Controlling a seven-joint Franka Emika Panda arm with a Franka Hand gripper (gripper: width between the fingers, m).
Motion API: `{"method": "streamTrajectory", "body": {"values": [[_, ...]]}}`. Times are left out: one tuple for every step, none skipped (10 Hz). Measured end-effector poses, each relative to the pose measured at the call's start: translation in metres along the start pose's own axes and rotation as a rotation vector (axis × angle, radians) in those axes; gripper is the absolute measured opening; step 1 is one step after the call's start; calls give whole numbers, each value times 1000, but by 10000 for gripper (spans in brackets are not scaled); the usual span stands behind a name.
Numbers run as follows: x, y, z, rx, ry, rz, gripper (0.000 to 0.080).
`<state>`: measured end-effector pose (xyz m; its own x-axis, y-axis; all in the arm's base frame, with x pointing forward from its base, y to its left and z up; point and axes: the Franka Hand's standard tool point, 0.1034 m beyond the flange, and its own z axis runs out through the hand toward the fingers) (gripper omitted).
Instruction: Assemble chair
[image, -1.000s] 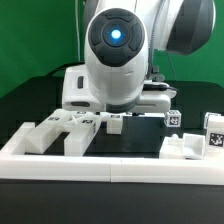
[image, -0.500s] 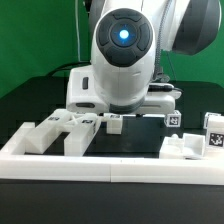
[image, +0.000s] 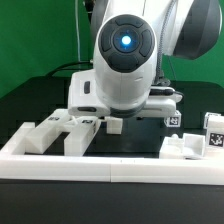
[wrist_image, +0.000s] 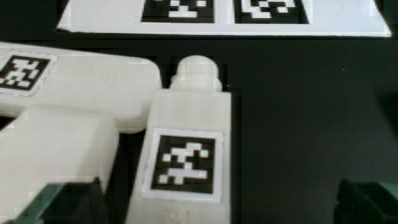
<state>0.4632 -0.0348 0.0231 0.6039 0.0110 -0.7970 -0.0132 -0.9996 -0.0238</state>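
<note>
In the wrist view a long white chair piece (wrist_image: 185, 150) with a black-and-white tag and a rounded peg at its far end lies below my gripper (wrist_image: 214, 205). A wider white chair piece (wrist_image: 63, 90) with its own tag lies against its side. The gripper is open and holds nothing. Its dark fingertips (wrist_image: 64, 203) show on either side of the pieces. In the exterior view the arm (image: 125, 60) hides the gripper. Several white chair blocks (image: 62, 132) lie at that view's left and more (image: 182, 146) at its right.
The marker board (wrist_image: 222, 14) lies just beyond the peg end of the long piece. A long low white border rail (image: 110, 166) runs along the front of the black table. Small tagged pieces (image: 212, 130) stand at the exterior view's right.
The arm has shifted toward the exterior view's right and dipped a little. The white pieces on the table have not moved.
</note>
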Motion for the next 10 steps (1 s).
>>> {"method": "streamTrajectory", "body": {"values": [[1,1,1,1,1,1,649],[2,2,2,2,1,2,649],[3,3,4,1,3,2,649],[7,2,6,-2,12,1,649],[9,1,7,-5,19,-1,649],[10,0,8,-5,20,-2,649],[10,0,8,-4,20,-2,649],[10,1,8,-3,20,-1,624],[10,1,8,-3,20,-1,477],[10,1,8,-3,20,-1,477]]}}
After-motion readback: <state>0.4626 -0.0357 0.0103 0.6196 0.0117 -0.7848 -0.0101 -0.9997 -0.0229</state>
